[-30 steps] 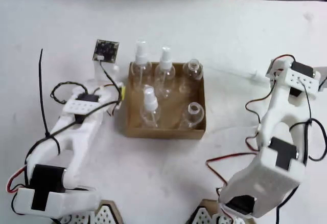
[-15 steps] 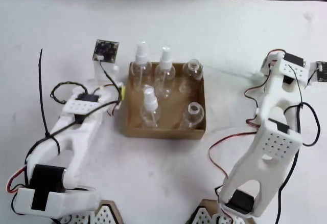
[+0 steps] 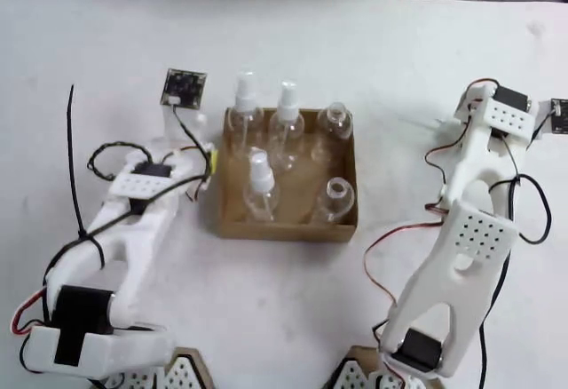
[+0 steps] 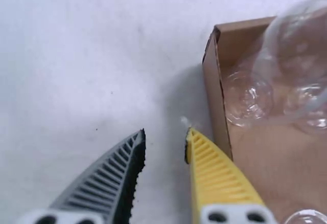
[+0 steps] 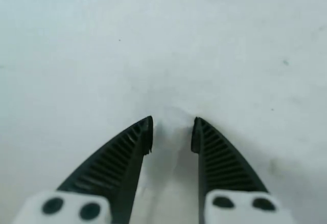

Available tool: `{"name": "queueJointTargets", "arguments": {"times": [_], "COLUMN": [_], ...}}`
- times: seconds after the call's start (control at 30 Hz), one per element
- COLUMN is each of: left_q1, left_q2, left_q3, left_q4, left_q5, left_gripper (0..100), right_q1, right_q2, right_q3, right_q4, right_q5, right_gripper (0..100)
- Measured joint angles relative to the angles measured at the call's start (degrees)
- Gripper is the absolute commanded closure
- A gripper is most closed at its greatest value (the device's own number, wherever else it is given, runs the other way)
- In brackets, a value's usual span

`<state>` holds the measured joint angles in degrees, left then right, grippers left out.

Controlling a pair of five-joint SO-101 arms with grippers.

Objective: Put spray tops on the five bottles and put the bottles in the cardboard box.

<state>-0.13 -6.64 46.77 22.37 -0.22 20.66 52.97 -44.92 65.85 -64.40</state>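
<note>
Two clear plastic bottles (image 3: 335,123) in the brown cardboard box (image 3: 288,229) stand uncapped. Left gripper (image 4: 164,142) beside the box and right gripper (image 5: 172,132) over white table (image 3: 355,43) are narrowly parted, empty; reaching in may topple bottles.

This is a robotics lab bench. A white table (image 3: 399,43) carries the left arm (image 3: 133,220) and the right arm (image 3: 461,256), both built from white printed shells with exposed red and black wires (image 3: 366,256). A bare camera board (image 3: 185,87) is mounted on the left arm, uncased.
</note>
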Motion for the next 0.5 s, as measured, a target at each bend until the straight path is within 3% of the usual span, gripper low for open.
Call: {"name": "queueJointTargets", "arguments": {"times": [0.27, 0.43, 0.5], "left_q1": [0.0, 0.0, 0.0], "left_q2": [0.0, 0.0, 0.0], "left_q3": [0.0, 0.0, 0.0], "left_q4": [0.0, 0.0, 0.0], "left_q5": [0.0, 0.0, 0.0], "left_gripper": [88, 88, 88], "right_q1": [-0.44, -0.44, -0.35], "right_q2": [4.4, 6.15, 6.24], "right_q3": [-6.59, -8.26, -8.26], "right_q4": [0.88, 0.97, 0.97], "right_q5": [0.0, 0.0, 0.0], "right_gripper": [89.1, 98.8, 97.2]}}
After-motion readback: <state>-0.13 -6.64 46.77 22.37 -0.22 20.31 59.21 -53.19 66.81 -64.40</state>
